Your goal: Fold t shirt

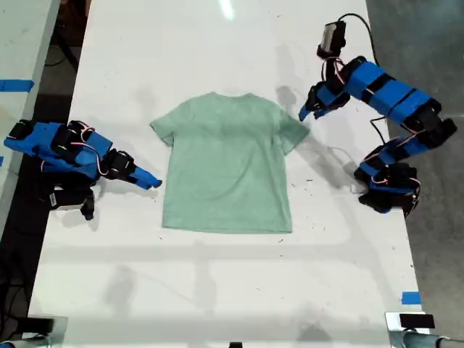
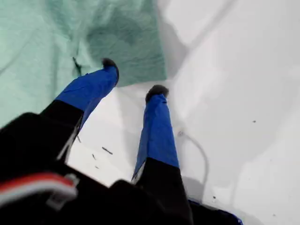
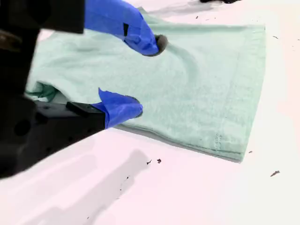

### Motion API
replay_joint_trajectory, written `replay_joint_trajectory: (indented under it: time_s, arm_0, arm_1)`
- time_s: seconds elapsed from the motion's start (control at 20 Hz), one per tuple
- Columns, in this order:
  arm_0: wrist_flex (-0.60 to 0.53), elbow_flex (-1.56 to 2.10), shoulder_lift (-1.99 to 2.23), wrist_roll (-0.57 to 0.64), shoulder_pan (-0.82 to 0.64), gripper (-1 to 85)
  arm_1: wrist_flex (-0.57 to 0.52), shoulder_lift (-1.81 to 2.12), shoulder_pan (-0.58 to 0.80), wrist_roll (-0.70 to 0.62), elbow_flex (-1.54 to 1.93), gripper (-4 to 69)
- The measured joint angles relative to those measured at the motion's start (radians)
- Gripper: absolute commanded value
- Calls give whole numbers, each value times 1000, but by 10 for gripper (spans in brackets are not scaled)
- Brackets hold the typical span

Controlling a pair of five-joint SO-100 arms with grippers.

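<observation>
The pale mint-green t shirt (image 1: 228, 163) lies flat and spread out mid-table, collar toward the far edge. My first gripper (image 1: 304, 112) hovers open at the sleeve on the exterior view's right. In the first wrist view that gripper (image 2: 133, 77) has one fingertip over the sleeve corner of the t shirt (image 2: 47, 42) and the other over bare table. My second gripper (image 1: 152, 183) is open at the shirt's lower side edge on the exterior view's left. In the second wrist view it (image 3: 146, 77) has both fingertips over the t shirt (image 3: 201, 84), just inside the edge, holding nothing.
The white table (image 1: 217, 290) extends around the shirt. A thin white cable (image 1: 337, 152) lies on it near the first arm's base, also in the first wrist view (image 2: 199, 150). Blue tape marks (image 1: 410, 297) sit at the near edge, exterior view's right.
</observation>
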Motion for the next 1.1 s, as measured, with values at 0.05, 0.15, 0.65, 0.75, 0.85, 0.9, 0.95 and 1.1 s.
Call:
replay_joint_trajectory:
  time_s: [0.05,0.15,0.65,0.75,0.85,0.9,0.95,1.1]
  arm_0:
    - [0,0,0,0,0,174]
    - [0,0,0,0,0,174]
    - [0,0,0,0,0,174]
    - [0,0,0,0,0,174]
    - [0,0,0,0,0,174]
    - [0,0,0,0,0,174]
    - [0,0,0,0,0,174]
    - [0,0,0,0,0,174]
  arm_1:
    - [-46,-66,11,-9,0,162]
    - [-120,-204,14,-11,-14,164]
    - [-179,-396,-11,15,-84,-3]
    - [-155,-390,-15,17,-98,-3]
    - [-114,-367,-37,17,-143,-3]
    - [-92,-353,-64,17,-189,-3]
    - [-74,-347,-98,17,-242,-3]
    - [-54,-345,-219,17,-393,-2]
